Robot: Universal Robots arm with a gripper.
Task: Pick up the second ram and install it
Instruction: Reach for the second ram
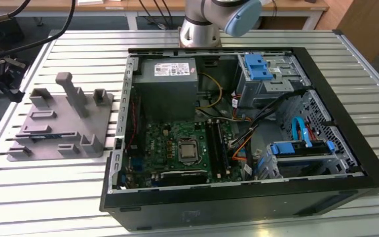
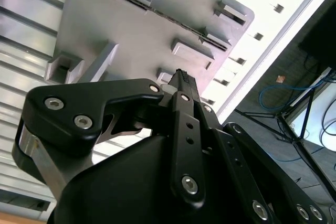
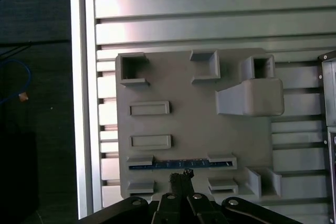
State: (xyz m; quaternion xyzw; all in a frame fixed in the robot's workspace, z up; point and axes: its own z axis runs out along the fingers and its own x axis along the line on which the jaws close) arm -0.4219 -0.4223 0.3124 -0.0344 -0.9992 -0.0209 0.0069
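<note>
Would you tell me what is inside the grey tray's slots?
One dark-blue ram stands on edge between two holders of the grey tray; other slots look empty. The holders hide its ends, and the gripper covers part of the tray.

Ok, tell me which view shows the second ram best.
The first wrist view: the second ram shows full length, a blue strip in the grey tray. The second wrist view gives a thin dark edge; the exterior view, a short blue sliver.

No print is legible, even on the white label (image 1: 174, 70).
</note>
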